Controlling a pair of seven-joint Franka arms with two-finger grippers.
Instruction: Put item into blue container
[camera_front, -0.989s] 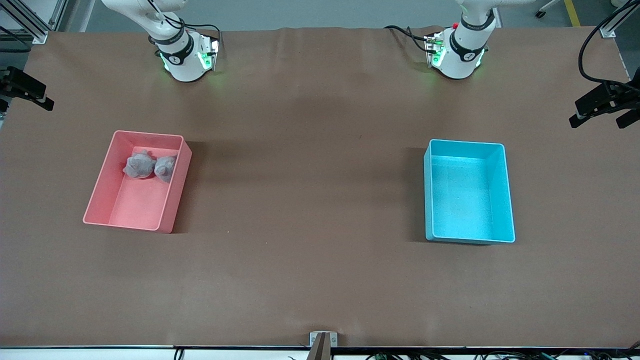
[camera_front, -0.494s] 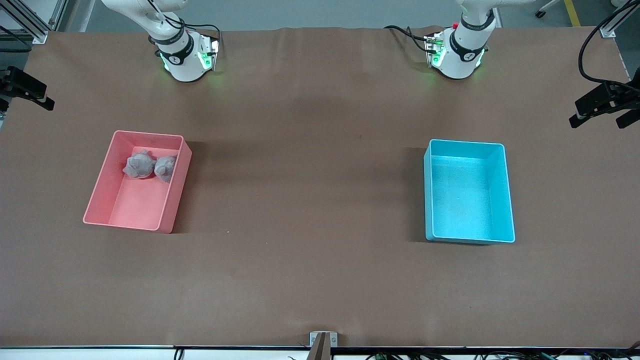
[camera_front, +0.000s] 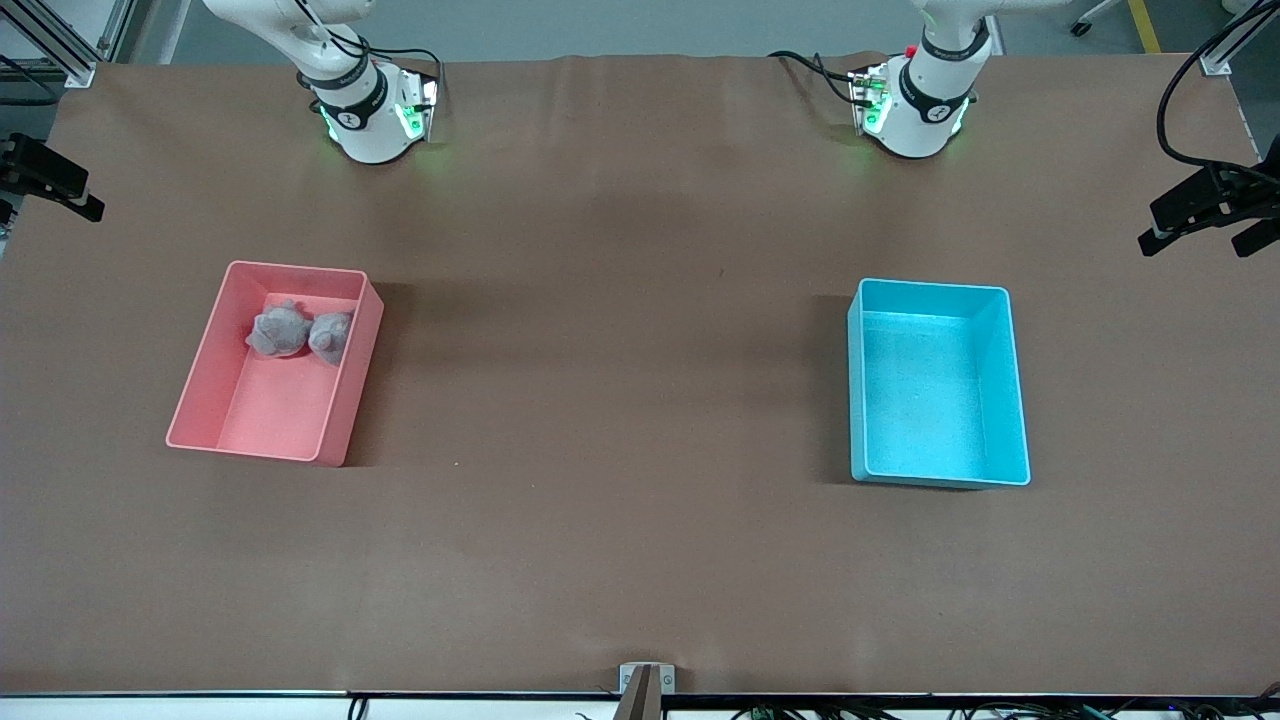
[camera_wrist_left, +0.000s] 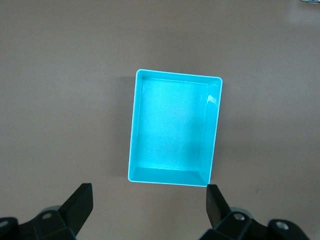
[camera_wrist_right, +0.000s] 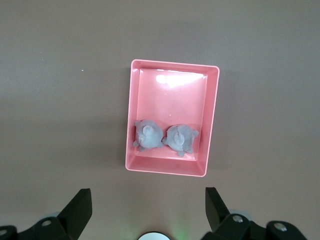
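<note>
Two grey plush items (camera_front: 277, 333) (camera_front: 330, 335) lie side by side in the pink bin (camera_front: 275, 405), at its end farther from the front camera; the right wrist view shows both items (camera_wrist_right: 148, 135) (camera_wrist_right: 181, 138) in the pink bin (camera_wrist_right: 172, 95). The blue container (camera_front: 935, 390) stands empty toward the left arm's end of the table. My left gripper (camera_wrist_left: 148, 197) hangs open high above the table beside the blue container (camera_wrist_left: 170, 130). My right gripper (camera_wrist_right: 148, 200) hangs open high above the table beside the pink bin. Both grippers show in the front view.
The arm bases (camera_front: 370, 120) (camera_front: 915, 110) stand at the table's edge farthest from the front camera. My black grippers (camera_front: 50, 178) (camera_front: 1205, 205) jut in at both ends of the table. Brown tabletop (camera_front: 620, 380) lies between the two bins.
</note>
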